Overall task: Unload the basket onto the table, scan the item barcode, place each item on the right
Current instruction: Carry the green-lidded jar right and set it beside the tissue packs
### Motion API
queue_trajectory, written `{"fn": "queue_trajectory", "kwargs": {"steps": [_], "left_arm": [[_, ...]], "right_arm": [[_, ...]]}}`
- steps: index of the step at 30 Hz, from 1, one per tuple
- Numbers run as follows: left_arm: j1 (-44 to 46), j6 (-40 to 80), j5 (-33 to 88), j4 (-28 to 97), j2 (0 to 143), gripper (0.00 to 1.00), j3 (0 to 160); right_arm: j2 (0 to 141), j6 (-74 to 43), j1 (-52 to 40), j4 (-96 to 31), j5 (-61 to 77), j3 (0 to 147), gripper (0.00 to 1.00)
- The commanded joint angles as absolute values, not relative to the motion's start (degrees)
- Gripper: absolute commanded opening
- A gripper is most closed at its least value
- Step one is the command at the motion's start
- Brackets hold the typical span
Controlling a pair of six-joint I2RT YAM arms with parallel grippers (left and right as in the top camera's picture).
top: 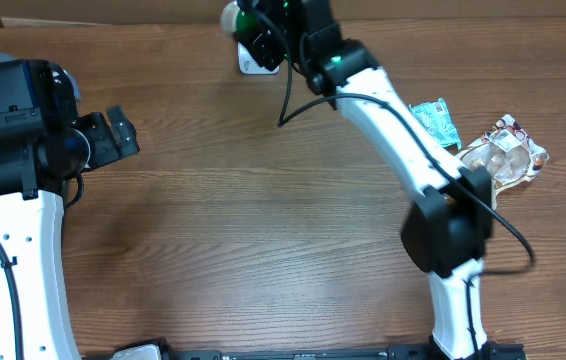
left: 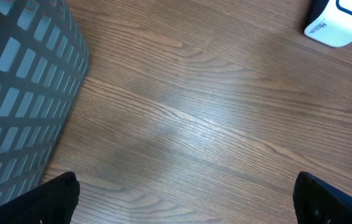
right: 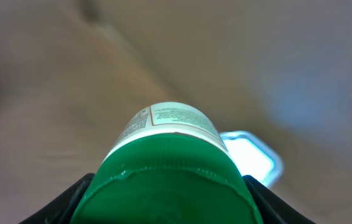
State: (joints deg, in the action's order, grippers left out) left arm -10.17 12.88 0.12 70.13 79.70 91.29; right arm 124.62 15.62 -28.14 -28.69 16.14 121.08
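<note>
1. Bottle sits in the right gripper, whose jaws are closed on it at the end with the green cap. The white label points away from the wrist.
2. It hangs in the air at the far edge of the table, roughly midway along that edge. It is just over the white scanner, whose lit window shows past the bottle in the right wrist view.
3. It looks like a rigid plastic bottle, so it should take a firm squeeze without denting. I judge it light to moderate in weight, since how full it is cannot be seen.
4. Its round, smooth sides are the risk, as it could roll or twist between flat fingers when the wrist turns.
5. The best hold is the present one, across the cap end, which leaves the label band bare for the scanner.
6. No barcode is visible in any view. Only small print shows on the label, so the bottle may need turning about its long axis.
7. The left gripper is wide open and holds nothing. It is near the left edge of the table beside the grey basket.
8. A teal packet and a clear snack packet lie near the right edge, well apart from the scanner.
</note>
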Motion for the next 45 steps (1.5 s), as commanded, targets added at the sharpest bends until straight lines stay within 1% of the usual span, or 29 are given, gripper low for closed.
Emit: {"fn": "queue_trajectory", "kwargs": {"steps": [1, 3, 6, 7, 9, 15, 19, 22, 29, 32, 34, 35, 36, 38, 39, 45], "left_arm": [[-10.5, 11.6, -0.6, 70.1, 78.7, 0.99, 91.6], [-10.5, 11.6, -0.6, 70.1, 78.7, 1.0, 91.6], [-10.5, 11.6, -0.6, 70.1, 78.7, 0.99, 91.6], [-10.5, 11.6, -0.6, 70.1, 78.7, 1.0, 91.6], [-10.5, 11.6, -0.6, 70.1, 78.7, 1.0, 91.6], [-10.5, 11.6, -0.6, 70.1, 78.7, 1.0, 91.6], [-10.5, 11.6, -0.6, 70.1, 78.7, 1.0, 91.6], [-10.5, 11.6, -0.6, 70.1, 78.7, 1.0, 91.6], [-10.5, 11.6, -0.6, 70.1, 78.7, 0.99, 91.6], [-10.5, 11.6, -0.6, 70.1, 78.7, 1.0, 91.6], [-10.5, 11.6, -0.6, 70.1, 78.7, 1.0, 91.6], [-10.5, 11.6, -0.6, 70.1, 78.7, 1.0, 91.6], [-10.5, 11.6, -0.6, 70.1, 78.7, 1.0, 91.6], [-10.5, 11.6, -0.6, 70.1, 78.7, 1.0, 91.6], [-10.5, 11.6, -0.6, 70.1, 78.7, 1.0, 91.6], [-10.5, 11.6, -0.6, 70.1, 78.7, 1.0, 91.6]], "right_arm": [[122.2, 2.9, -28.7, -35.6, 37.7, 121.8, 0.47], [122.5, 3.0, -28.7, -43.1, 39.2, 121.8, 0.48], [123.3, 6.7, -28.8, -55.4, 35.3, 121.8, 0.52], [123.5, 9.3, -28.8, -60.3, 32.6, 121.8, 0.52], [123.6, 10.9, -28.8, -65.8, 26.9, 121.1, 0.53], [123.6, 9.9, -27.7, -76.6, 5.2, 118.0, 0.53], [123.6, 3.6, -25.6, -78.4, -6.8, 115.2, 0.53], [123.6, -1.8, -23.3, -77.3, -12.1, 112.2, 0.53], [123.6, -7.8, -15.1, -71.5, -11.9, 104.7, 0.53], [123.6, -7.9, -12.3, -68.6, -7.2, 102.5, 0.51], [123.6, -7.9, -10.7, -67.6, -4.9, 101.6, 0.52], [123.6, -7.9, -10.1, -67.5, -4.3, 101.6, 0.61], [123.6, -8.0, -9.5, -67.4, -3.8, 101.6, 0.77], [123.6, -8.6, -9.0, -67.1, -3.7, 101.6, 0.96], [123.5, -8.8, -8.9, -67.0, -3.7, 101.8, 1.0], [120.3, -8.6, -8.9, -69.7, -3.7, 106.7, 1.0]]}}
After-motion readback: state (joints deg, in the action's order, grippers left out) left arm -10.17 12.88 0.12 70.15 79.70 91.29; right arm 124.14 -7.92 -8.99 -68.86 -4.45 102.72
